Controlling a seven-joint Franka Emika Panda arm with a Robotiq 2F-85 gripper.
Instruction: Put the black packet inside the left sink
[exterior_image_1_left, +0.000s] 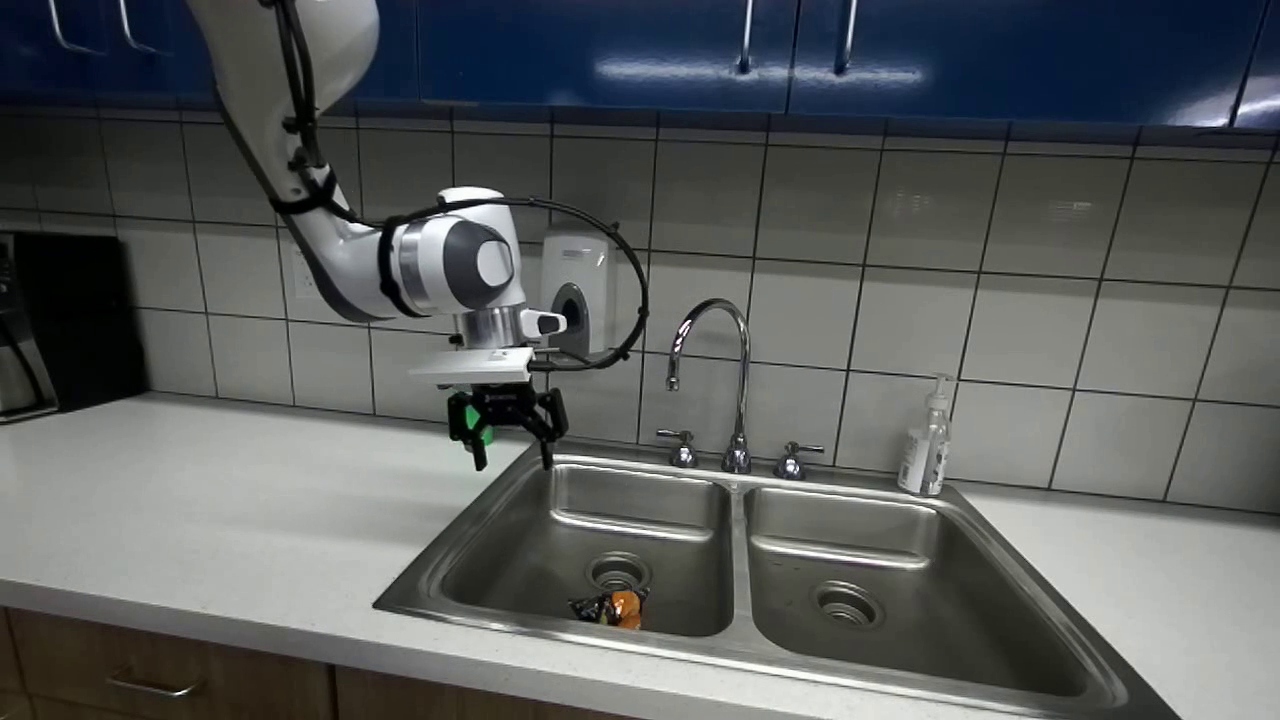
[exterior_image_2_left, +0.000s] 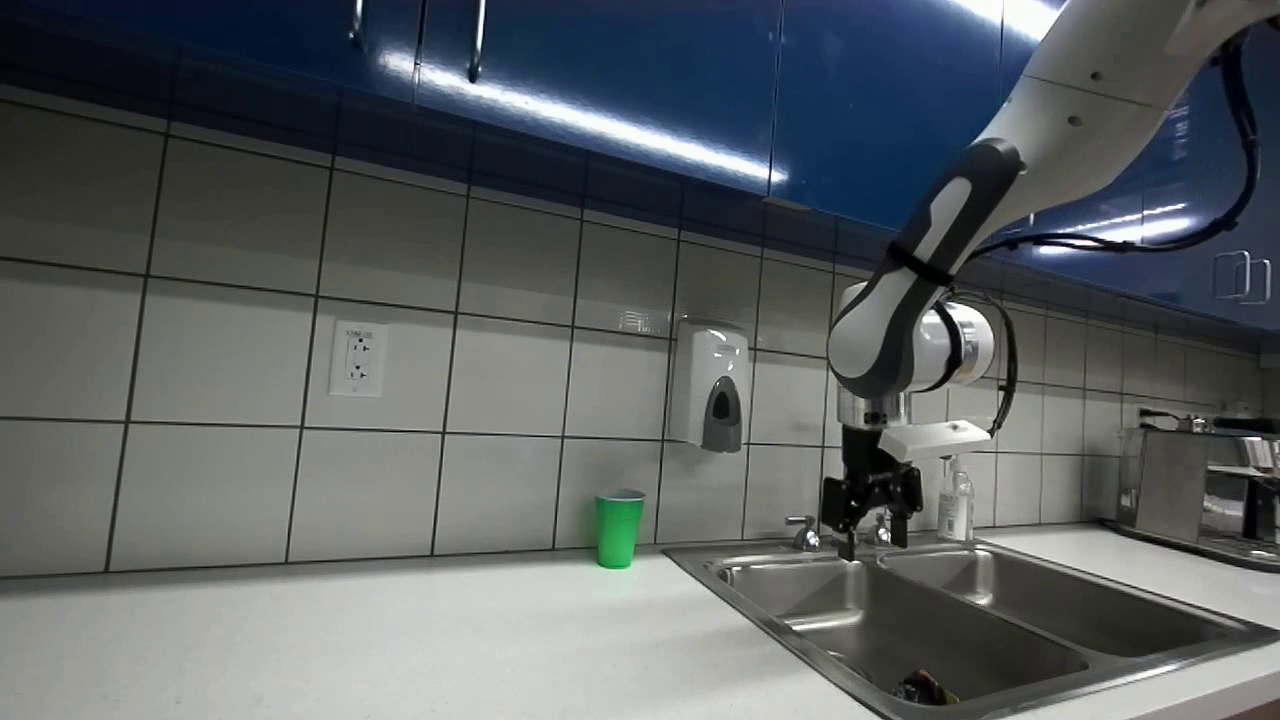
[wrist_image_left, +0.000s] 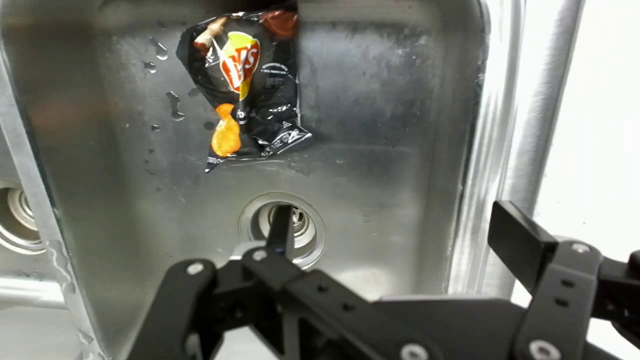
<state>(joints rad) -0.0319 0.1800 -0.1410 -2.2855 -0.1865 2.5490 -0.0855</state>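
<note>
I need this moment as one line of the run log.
gripper: open, empty | black packet: in left sink, near drain | green cup: on counter, upright

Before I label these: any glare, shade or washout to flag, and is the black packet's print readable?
Wrist view: counter nearly washed out, small glints on the black packet, its print partly legible. Both exterior views: white streaks on the blue cabinets, shade on the tiles just beneath, print too small to read.

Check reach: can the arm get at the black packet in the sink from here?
Probably yes: the gripper hangs open and empty above the sink, and nothing visible covers the black packet. It would need to move across and down.
</note>
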